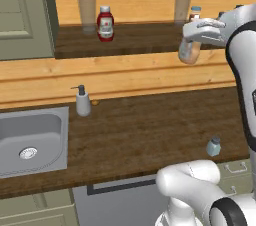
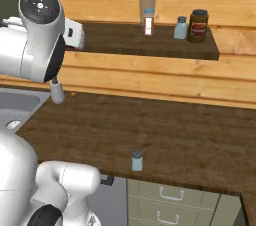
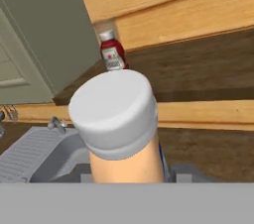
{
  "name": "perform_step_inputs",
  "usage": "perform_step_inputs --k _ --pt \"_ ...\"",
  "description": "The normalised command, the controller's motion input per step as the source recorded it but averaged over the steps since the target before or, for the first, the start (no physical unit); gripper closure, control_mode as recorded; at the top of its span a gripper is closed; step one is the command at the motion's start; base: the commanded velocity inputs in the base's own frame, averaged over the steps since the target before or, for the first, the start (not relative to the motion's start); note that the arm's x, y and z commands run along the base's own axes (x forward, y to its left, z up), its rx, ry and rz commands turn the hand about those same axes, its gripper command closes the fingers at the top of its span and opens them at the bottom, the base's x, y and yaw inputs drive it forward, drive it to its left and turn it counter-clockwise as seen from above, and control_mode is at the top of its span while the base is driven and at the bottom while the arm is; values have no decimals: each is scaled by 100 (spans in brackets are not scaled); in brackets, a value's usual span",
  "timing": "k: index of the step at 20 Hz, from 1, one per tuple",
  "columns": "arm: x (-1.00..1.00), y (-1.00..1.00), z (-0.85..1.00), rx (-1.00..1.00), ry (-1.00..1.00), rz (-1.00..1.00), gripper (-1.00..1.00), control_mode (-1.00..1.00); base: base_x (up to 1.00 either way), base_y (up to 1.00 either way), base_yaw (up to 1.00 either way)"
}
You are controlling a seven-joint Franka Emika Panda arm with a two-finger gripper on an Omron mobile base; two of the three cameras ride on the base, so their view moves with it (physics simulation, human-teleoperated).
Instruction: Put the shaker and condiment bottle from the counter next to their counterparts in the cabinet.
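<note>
Condiment bottle (image 3: 126,141): you see it held in the gripper (image 1: 192,45), peach-orange body with its white cap toward the hand camera, jaws closed on its sides. From the left base view, the bottle (image 1: 189,52) hangs tilted in the air in front of the cabinet (image 1: 135,40) shelf edge, toward the shelf's right part, well above the counter (image 1: 145,130).

Note the shaker (image 1: 214,146): it stands upright on the counter near the front edge, on the right side, apart from everything else. In the right base view you find the same shaker (image 2: 137,160) just behind the counter's front edge, above the drawers (image 2: 170,205).

On the cabinet shelf, locate the red sauce bottle (image 1: 105,23) upright toward the left, close to the grey-green door (image 1: 25,15). The hand view puts this red bottle (image 3: 112,52) straight beyond the held bottle's cap. Further right on the shelf, the right base view shows a white-and-red shaker (image 2: 148,21), a light-blue shaker (image 2: 180,28) and a dark jar (image 2: 198,26) just beside it.

On the counter to the left, a grey soap dispenser (image 1: 82,101) stands just beside the steel sink (image 1: 30,140).
</note>
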Motion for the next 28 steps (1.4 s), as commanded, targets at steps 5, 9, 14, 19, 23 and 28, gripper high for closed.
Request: perform_step_inputs --k 5,9,14,19,23,28 --pt "17 11 50 0 -7 6 100 -100 0 0 0" --pt "13 19 -3 -5 -3 6 100 -100 0 0 0" --pt "41 14 1 -1 -1 1 100 -100 0 0 0" --pt "41 20 -6 0 -2 3 100 -100 0 0 0" --pt "43 16 -19 0 0 10 100 -100 0 0 0" --pt "34 7 -9 0 0 4 100 -100 0 0 0"
